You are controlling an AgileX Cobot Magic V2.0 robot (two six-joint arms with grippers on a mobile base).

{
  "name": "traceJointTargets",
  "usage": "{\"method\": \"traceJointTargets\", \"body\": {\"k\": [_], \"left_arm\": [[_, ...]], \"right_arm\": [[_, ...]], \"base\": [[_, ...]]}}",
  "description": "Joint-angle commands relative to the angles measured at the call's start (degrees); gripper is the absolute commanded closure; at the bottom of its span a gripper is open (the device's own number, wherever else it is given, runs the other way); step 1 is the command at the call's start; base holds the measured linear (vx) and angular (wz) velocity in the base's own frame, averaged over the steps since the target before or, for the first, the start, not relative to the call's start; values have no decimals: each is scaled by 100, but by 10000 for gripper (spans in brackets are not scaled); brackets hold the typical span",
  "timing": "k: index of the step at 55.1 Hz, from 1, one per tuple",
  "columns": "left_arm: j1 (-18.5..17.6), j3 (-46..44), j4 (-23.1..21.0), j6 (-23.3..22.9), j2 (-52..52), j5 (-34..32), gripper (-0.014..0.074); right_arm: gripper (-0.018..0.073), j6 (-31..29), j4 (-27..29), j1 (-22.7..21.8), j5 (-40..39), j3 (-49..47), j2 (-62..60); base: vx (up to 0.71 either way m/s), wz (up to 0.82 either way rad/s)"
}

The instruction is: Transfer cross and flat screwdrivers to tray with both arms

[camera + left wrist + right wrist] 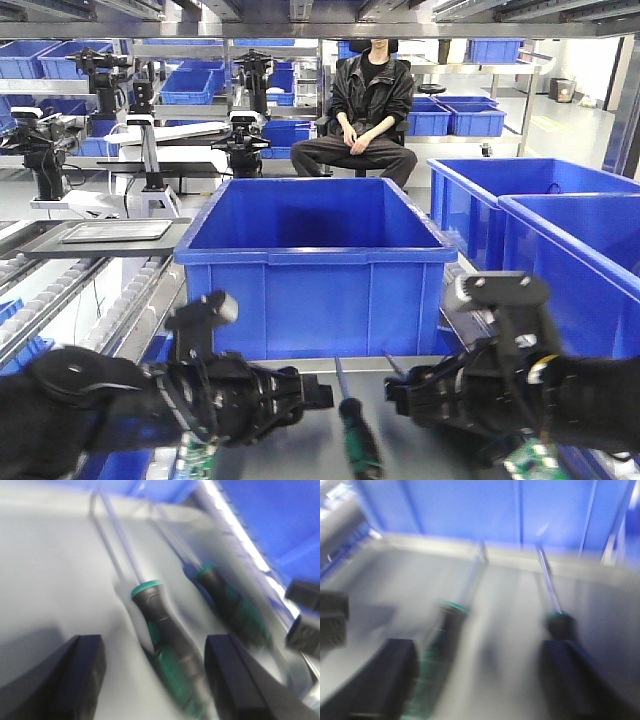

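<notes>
Screwdrivers (170, 630) lie side by side on the tray (50, 580), so each gripper, left gripper (155, 680) and right gripper (475, 680), fingers apart, should straddle one handle squarely.

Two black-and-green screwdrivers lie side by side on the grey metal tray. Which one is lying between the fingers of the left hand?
The nearer screwdriver, left of the other screwdriver in the left wrist view; its handle runs between the open left hand's fingers.

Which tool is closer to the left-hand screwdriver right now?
Left. The left tool is open, with the left-hand screwdriver handle lying between its fingers. The right tool sits further right, with that handle close beside one finger rather than centred.
</notes>
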Motion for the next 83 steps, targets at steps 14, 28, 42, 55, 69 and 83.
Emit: {"method": "traceJointTargets", "body": {"k": [14,28,42,55,69,83], "left_arm": [[-9,-196,2707,-1121,-2055,453,598],[-16,1316,4590,-2092,-4019,532,595],[-16,3361,4583,-2076,-6100,-1101,594],[-16,3693,4583,-2083,-6498,-1161,594],[-16,3693,4583,-2083,-6501,-1132,594],[621,4351,6016,-2538,-7225,-1838,594]], "right_arm": [[573,25,-908,-16,1370,-186,-2124],[568,261,-979,-16,547,1184,-4166],[567,75,-995,-16,-998,2823,-5419],[567,81,-971,-16,-1026,3012,-5449],[567,81,-970,-16,-1032,3012,-5449],[567,87,-970,-16,-1032,3012,-5449]], "base": [[0,0],[0,0],[0,0],[0,0],[0,0],[0,0]]}}
